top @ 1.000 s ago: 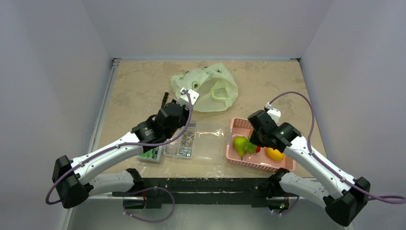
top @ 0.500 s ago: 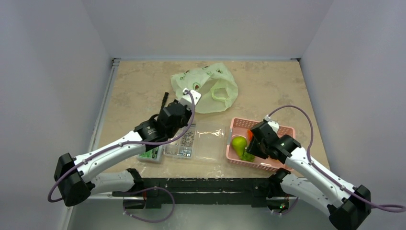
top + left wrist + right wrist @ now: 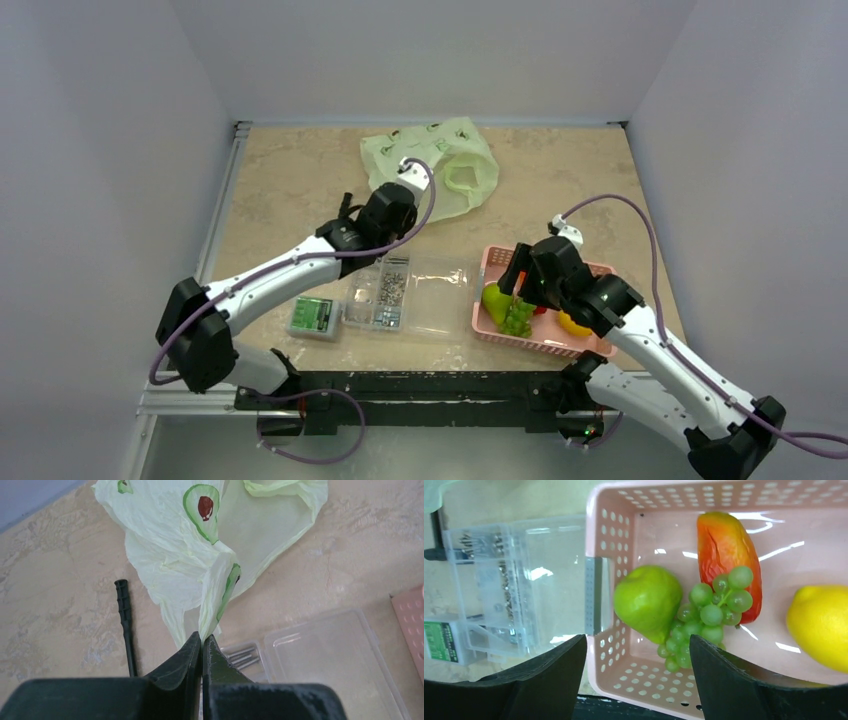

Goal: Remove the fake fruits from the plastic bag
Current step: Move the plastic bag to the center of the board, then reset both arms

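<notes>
The pale green plastic bag (image 3: 440, 165) with avocado prints lies at the back of the table; no fruit shows in it. My left gripper (image 3: 383, 222) is shut on a fold of the bag's near edge (image 3: 215, 595), fingertips pinched together (image 3: 202, 636). The pink basket (image 3: 600, 270) holds the green pear (image 3: 649, 600), green grapes (image 3: 704, 615), red-orange piece (image 3: 726, 550) and yellow lemon (image 3: 819, 625). My right gripper (image 3: 518, 295) is open and empty above the basket's near left corner (image 3: 638, 639).
A clear compartmented box (image 3: 430, 295) with screws lies between the arms, touching the basket's left side (image 3: 596, 540). A small green-labelled box (image 3: 312, 317) sits left of it. A black stick (image 3: 125, 620) lies on the table left of my left gripper.
My left arm has moved toward the back with the bag edge pinched, bunching the bag. My right gripper dipped into the basket and came back up; the grapes now show beside the pear.
</notes>
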Controlling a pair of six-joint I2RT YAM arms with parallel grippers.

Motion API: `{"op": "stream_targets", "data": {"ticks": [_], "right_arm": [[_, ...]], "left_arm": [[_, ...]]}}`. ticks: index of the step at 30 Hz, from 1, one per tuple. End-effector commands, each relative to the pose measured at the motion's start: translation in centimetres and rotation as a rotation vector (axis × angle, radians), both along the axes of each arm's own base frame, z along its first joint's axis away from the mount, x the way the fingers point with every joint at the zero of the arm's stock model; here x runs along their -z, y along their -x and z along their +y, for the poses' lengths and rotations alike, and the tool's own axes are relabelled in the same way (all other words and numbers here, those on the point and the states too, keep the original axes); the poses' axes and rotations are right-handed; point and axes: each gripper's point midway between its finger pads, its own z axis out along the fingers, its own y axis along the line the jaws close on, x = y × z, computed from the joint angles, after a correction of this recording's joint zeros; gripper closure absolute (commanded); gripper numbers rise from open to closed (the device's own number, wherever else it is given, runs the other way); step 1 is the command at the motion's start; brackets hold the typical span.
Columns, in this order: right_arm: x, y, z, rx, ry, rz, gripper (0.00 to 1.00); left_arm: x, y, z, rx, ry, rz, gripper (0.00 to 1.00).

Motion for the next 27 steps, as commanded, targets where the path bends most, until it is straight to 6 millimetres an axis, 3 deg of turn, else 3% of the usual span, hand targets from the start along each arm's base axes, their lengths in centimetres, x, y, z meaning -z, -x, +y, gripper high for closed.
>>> {"op": "stream_targets", "data": {"ticks": [1, 4, 5, 8, 10, 11, 14, 19, 22, 27], "right_arm": [[-3.3, -1.6, 0.0, -0.024, 0.017, -0.115, 0.24], [-4.2, -1.7, 0.0, -0.039, 0.015, -0.140, 0.18], [-4.6, -1.7, -0.1, -0.038, 0.017, -0.150, 0.16], [-5.8, -1.6, -0.4, -0.040, 0.017, -0.177, 0.08], [-6.4, -1.6, -0.4, -0.047, 0.010, -0.196, 0.06], [-6.7, -1.6, -0.4, -0.052, 0.009, -0.206, 0.04], [-7.4, -1.9, -0.6, -0.054, 0.020, -0.229, 0.01], [-9.6, -2.8, -1.3, -0.019, 0.052, -0.273, 0.01], [-12.1, -3.3, -2.3, 0.018, 0.076, -0.329, 0.01], [-18.3, -3.3, -5.0, 0.115, 0.081, -0.484, 0.01]], "left_arm": [[-2.5, -3.0, -1.0, -0.068, 0.038, -0.021, 1.00], [-2.4, -3.5, -0.8, -0.104, 0.011, 0.019, 0.99], [-2.4, -3.4, -0.7, -0.107, 0.005, 0.031, 0.91], [-2.9, -2.6, 0.4, -0.139, 0.008, 0.043, 0.50], [-3.7, -1.7, 1.2, -0.146, 0.030, 0.044, 0.17], [-4.2, -1.1, 1.5, -0.137, 0.047, 0.046, 0.09], [-5.8, 0.9, 2.4, -0.114, 0.106, 0.057, 0.00], [-10.2, 5.6, 3.8, -0.046, 0.285, 0.064, 0.00], [-13.1, 8.5, 5.0, -0.007, 0.392, 0.058, 0.00], [-17.5, 12.2, 8.1, 0.008, 0.533, -0.021, 0.00]]}}
